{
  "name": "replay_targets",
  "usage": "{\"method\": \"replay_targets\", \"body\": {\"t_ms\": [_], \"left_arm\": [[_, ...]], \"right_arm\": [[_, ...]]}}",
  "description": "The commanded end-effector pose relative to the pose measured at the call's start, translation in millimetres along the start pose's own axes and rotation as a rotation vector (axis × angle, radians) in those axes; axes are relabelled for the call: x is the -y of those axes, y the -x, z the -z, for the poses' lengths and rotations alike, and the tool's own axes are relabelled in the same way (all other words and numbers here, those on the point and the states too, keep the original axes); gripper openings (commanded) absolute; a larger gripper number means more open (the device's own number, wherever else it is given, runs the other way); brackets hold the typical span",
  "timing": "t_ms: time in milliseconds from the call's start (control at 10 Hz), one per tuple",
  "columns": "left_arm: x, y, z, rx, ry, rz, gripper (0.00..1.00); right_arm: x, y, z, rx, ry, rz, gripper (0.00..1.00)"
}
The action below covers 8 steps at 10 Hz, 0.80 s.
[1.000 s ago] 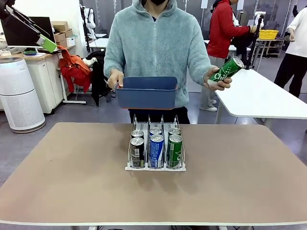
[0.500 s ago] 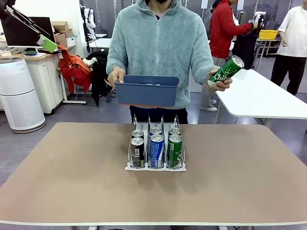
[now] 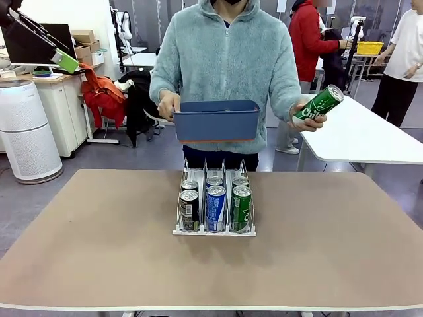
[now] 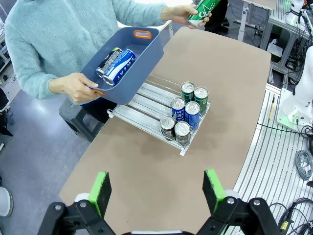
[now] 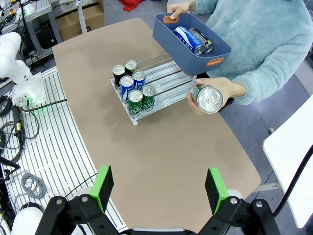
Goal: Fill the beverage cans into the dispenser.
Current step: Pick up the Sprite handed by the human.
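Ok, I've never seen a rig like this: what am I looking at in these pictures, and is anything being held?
Two robot arms share a brown table with a person. The front picture looks across it from the robot's side; the other two look down from cameras on each wrist, so the green-padded prongs at the bottom are the left claw and right claw, both open and empty. On the table stands a dispenser with six cans, two per lane. The person holds a blue tub with two more cans in one hand and a green can in the other hand.
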State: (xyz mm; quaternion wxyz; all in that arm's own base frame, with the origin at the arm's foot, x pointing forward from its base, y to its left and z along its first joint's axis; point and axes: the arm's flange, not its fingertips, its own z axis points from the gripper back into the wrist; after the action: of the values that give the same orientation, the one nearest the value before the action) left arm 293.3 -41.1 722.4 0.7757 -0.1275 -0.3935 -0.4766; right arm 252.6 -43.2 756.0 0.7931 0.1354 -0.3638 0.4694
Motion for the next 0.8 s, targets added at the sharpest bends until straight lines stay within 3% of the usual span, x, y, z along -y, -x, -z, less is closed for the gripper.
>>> {"method": "replay_targets", "body": {"t_ms": [0,200,400,700], "left_arm": [[0.2,0.3,0.2,-0.002,0.003,0.001,1.0],[0.2,0.3,0.2,-0.002,0.003,0.001,1.0],[0.2,0.3,0.2,-0.002,0.003,0.001,1.0],[0.2,0.3,0.2,-0.002,0.003,0.001,1.0]], "right_arm": [[-0.5,-0.6,0.4,-0.002,0.001,-0.002,1.0],[20.7,-1.8,-1.8,-0.018,-0.013,-0.038,1.0],[12.1,-1.2,11.6,0.01,-0.002,-0.007,1.0],[34.0,-8.8,22.1,0.028,-0.043,-0.027,1.0]]}}
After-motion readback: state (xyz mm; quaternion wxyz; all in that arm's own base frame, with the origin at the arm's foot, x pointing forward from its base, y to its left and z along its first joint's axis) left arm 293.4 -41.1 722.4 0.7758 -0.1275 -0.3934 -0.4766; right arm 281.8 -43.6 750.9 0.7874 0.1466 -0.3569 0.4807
